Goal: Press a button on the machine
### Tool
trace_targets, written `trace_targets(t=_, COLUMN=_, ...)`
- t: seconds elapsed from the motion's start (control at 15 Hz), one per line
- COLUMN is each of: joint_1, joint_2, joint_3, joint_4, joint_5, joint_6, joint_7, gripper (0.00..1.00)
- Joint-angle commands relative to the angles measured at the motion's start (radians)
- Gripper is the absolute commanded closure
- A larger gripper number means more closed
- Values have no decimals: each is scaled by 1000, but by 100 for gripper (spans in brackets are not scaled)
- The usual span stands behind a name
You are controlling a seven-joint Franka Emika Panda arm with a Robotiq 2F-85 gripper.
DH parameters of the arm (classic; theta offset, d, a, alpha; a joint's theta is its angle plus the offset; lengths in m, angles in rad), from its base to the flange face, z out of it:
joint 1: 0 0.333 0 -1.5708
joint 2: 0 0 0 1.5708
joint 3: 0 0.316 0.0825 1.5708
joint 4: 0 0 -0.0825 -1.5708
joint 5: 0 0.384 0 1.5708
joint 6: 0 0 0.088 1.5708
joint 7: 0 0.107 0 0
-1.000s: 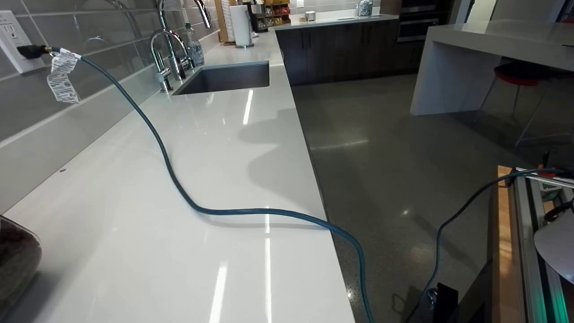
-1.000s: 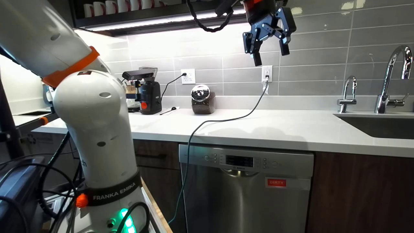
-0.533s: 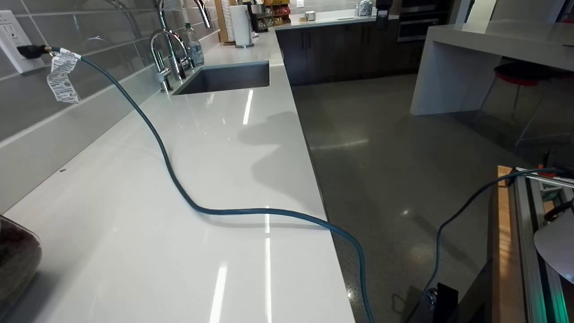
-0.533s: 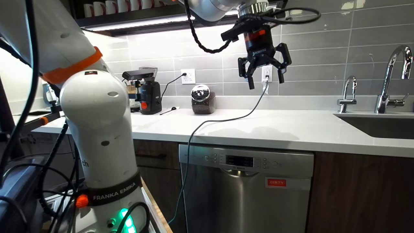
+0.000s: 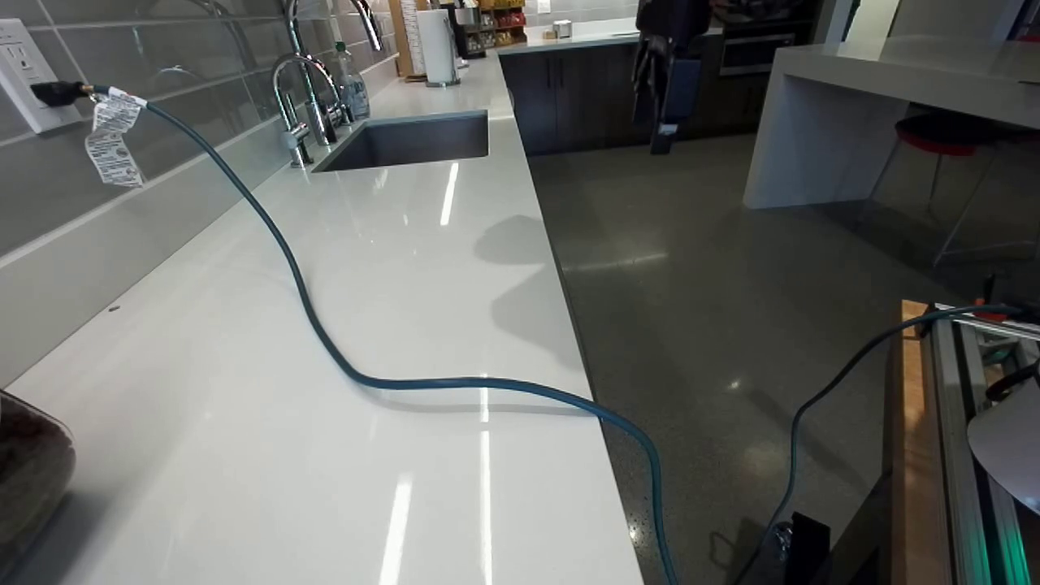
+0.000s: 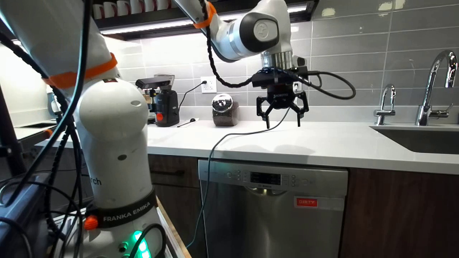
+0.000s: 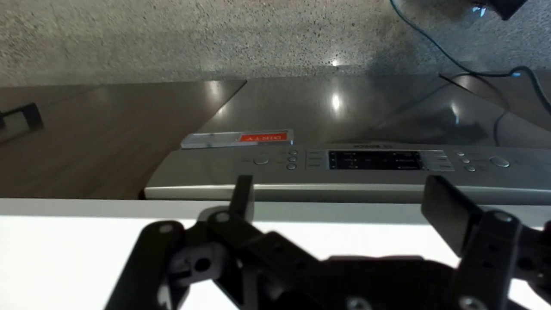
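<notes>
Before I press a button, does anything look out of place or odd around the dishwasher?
The teal cord from the wall outlet runs across the counter and hangs over its front edge, past one side of the dishwasher, where it might snag. A dark speck by the backsplash is too small to identify. No damage shows.

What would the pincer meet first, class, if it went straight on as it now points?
Probably the floor: the pincer points down, apparently in front of the countertop, though its clearance from the dishwasher is unclear.

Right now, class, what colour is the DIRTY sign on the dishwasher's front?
Red, with white letters; the sign shows best in an exterior view.
</notes>
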Motion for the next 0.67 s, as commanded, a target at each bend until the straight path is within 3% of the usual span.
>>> trace_targets(t=0.0, joint_1=52, joint_2=70, joint_3=-43, joint_4=-53, joint_5=125, joint_6=140, joint_7=-195, gripper=0)
trace_targets(t=0.33, joint_1=87, joint_2=186, joint_3=-65, joint_4=-69, joint_5=337, joint_6=232, joint_7=-437, gripper=0)
trace_targets(t=0.47, joint_1=70, joint_2=243, joint_3=-45, joint_4=-59, joint_5=379, joint_6=232, joint_7=-474, gripper=0)
trace_targets(t=0.53, joint_1=34, joint_2=177, joint_3=-15, joint_4=-71, joint_5=329, joint_6=203, joint_7=-418, gripper=0)
trace_targets(t=0.6, joint_1=31, joint_2=199, joint_3=-11, joint_4=-70, joint_5=346, joint_6=206, joint_7=-437, gripper=0)
